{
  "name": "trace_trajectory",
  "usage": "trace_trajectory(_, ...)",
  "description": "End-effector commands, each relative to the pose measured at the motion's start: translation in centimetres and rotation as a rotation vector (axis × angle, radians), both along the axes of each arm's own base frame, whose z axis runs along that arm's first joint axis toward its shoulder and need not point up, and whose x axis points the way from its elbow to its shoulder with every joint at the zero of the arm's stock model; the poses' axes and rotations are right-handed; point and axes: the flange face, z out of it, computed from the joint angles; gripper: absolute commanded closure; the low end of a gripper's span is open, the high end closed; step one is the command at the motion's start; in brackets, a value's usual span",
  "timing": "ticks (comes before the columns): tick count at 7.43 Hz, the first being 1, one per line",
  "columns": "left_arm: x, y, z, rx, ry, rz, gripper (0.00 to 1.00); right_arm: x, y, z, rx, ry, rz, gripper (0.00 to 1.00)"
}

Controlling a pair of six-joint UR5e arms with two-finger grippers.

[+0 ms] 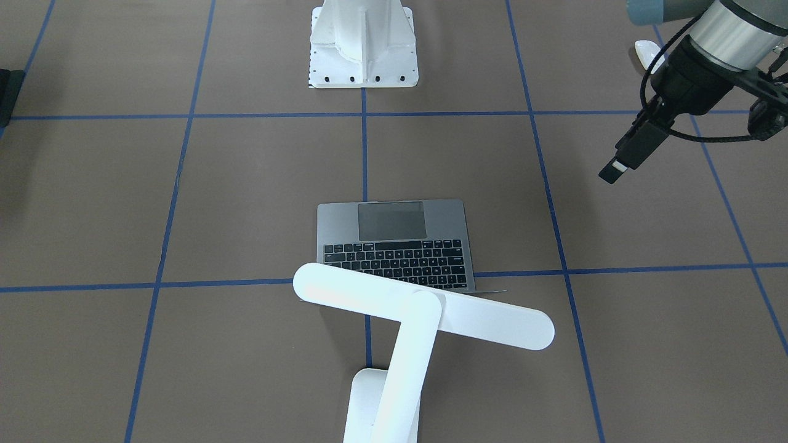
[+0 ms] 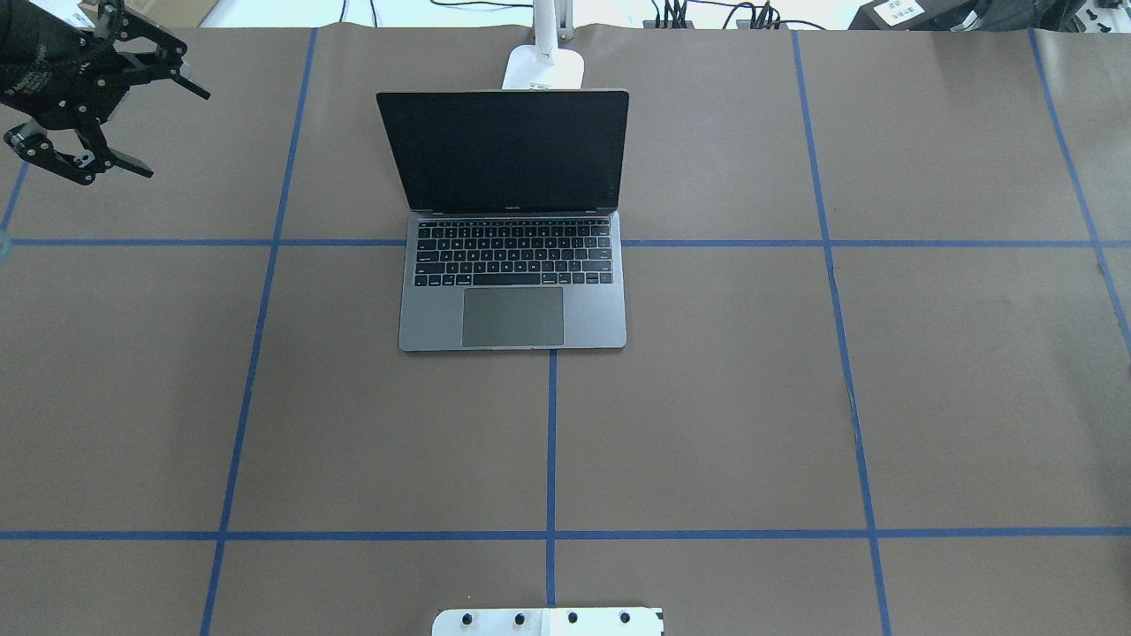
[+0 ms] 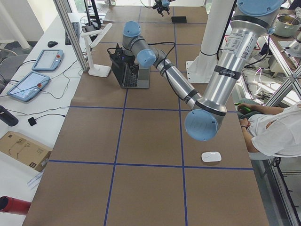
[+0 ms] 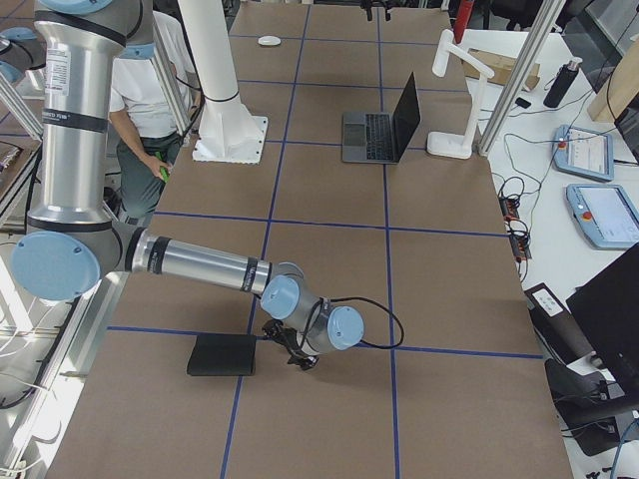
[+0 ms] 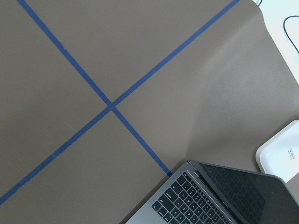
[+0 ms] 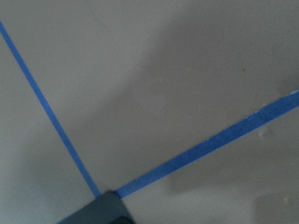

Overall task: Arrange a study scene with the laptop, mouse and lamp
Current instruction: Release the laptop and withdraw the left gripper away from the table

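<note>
One brown table (image 2: 707, 397), blue tape grid (image 2: 550, 442); left gripper (image 2: 178, 134) spread, right gripper (image 4: 298, 359) spread too.

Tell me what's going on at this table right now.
Two robot arms are setting up a study desk. The laptop sits open mid-table, with the lamp standing behind its screen. The mouse lies apart, near the table's end on the robot's left. The left gripper hovers open and empty off to the laptop's side. The right gripper is low beside a black mat; its jaws are open.
</note>
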Motion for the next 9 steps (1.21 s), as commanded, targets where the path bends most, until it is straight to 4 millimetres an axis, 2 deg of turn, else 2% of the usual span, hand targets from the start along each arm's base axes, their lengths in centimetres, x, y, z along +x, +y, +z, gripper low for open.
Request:
trace_trajectory(1,-0.7,0.1,-0.5,0.009,0.004,-0.009,0.04,0.9,0.1,0.8,-0.095,-0.002,-0.048,0.05)
trace_trajectory(2,-1.8,0.0,-0.5,0.017,0.005,-0.022,0.04,0.3,0.7,2.7,-0.156,-0.036,-0.012,0.05)
trace_trajectory(3,-2.2,0.6,-0.3,0.039,-0.001,-0.012,0.04,-0.5,1.4,3.9,-0.182,-0.048,-0.022,0.05)
trace_trajectory(5,-2.6,1.1,-0.6,0.049,0.002,-0.014,0.04,-2.6,2.0,4.1,-0.230,-0.075,-0.027,0.06)
trace_trajectory(6,-3.7,0.6,1.6,0.049,-0.030,-0.013,0.04,-3.7,2.5,4.4,-0.248,-0.092,-0.027,0.07)
trace_trajectory(7,-6.1,0.3,3.8,0.114,-0.085,0.016,0.04,-3.9,2.6,4.5,-0.252,-0.090,-0.035,0.08)
trace_trajectory(9,-9.6,-0.4,4.9,0.147,-0.119,0.053,0.04,-3.9,3.8,4.6,-0.296,-0.093,-0.062,0.10)
